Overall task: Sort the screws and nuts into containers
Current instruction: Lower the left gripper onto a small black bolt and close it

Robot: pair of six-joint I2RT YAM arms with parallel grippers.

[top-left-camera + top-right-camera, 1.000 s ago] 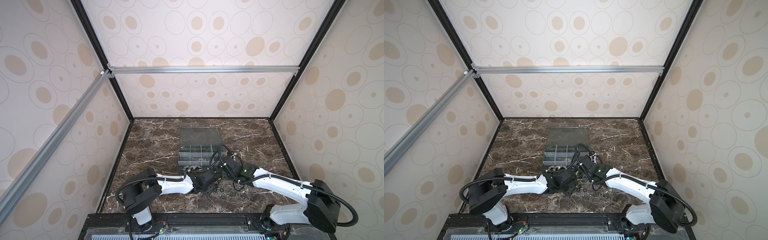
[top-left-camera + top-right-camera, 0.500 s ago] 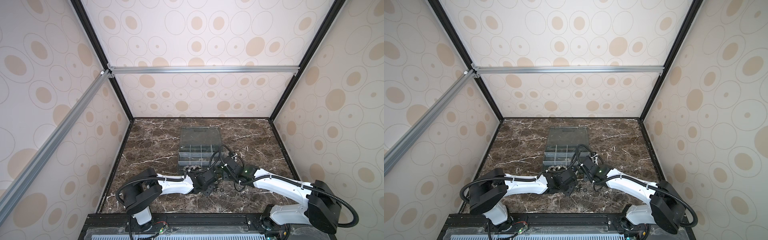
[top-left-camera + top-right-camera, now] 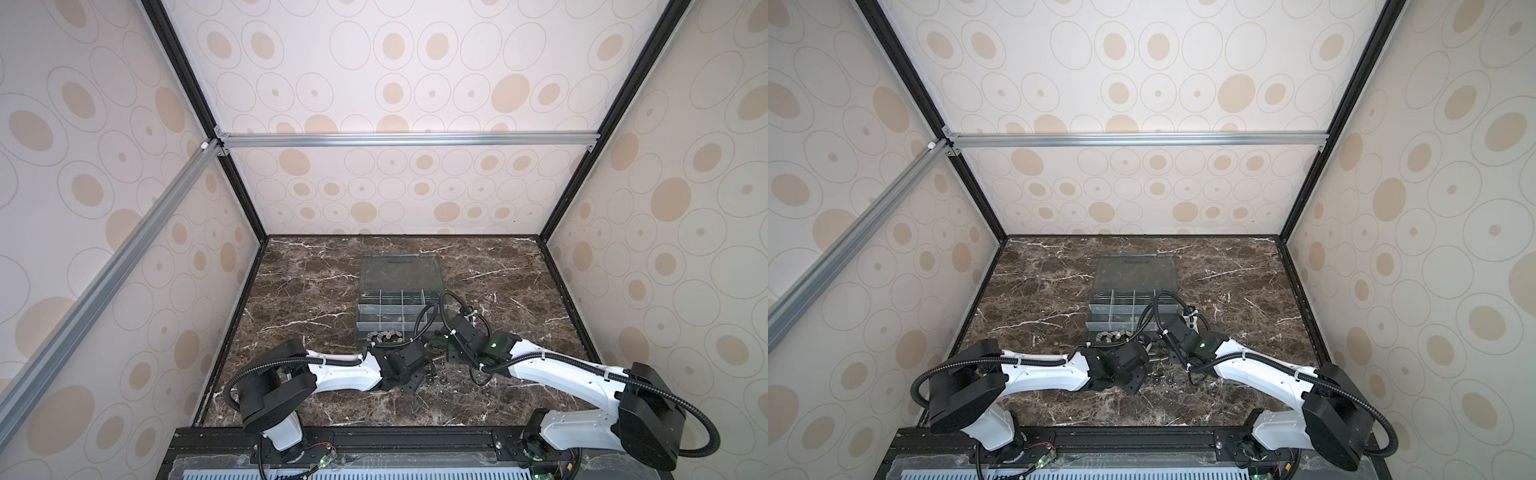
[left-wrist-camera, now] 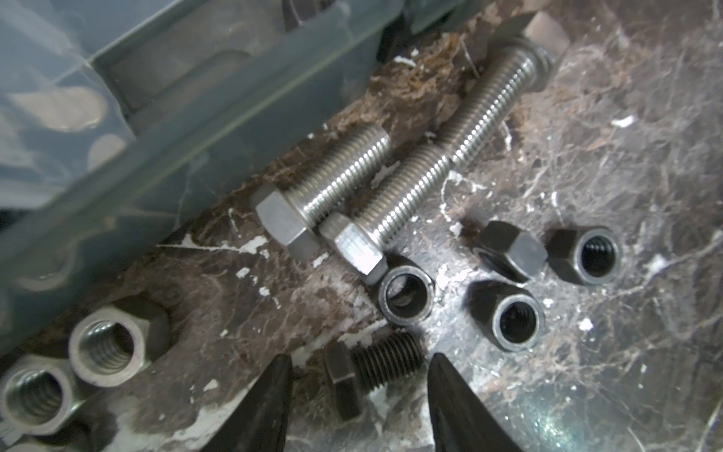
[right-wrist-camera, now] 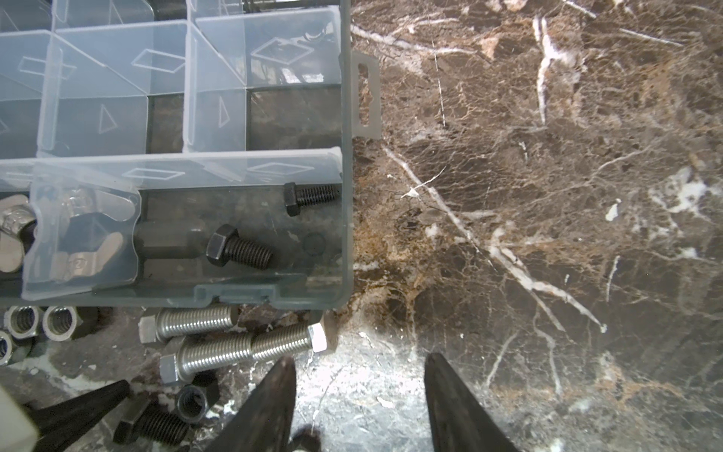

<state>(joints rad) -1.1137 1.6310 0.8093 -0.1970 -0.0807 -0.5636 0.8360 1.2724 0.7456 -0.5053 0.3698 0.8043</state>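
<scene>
My left gripper is open, low over the marble, with a short black screw lying loose between its fingers and touching neither. Three silver screws lie against the organizer box. Several black nuts sit beyond the black screw and silver nuts lie by the box wall. My right gripper is open over bare marble beside the box's near corner. Two black screws lie in the corner container. In both top views the box stands just beyond both grippers.
The box's clear lid lies open flat behind it. Silver wing-shaped pieces fill the compartment next to the black screws. My left gripper's finger shows in the right wrist view beside the silver screws. Patterned walls enclose the marble floor.
</scene>
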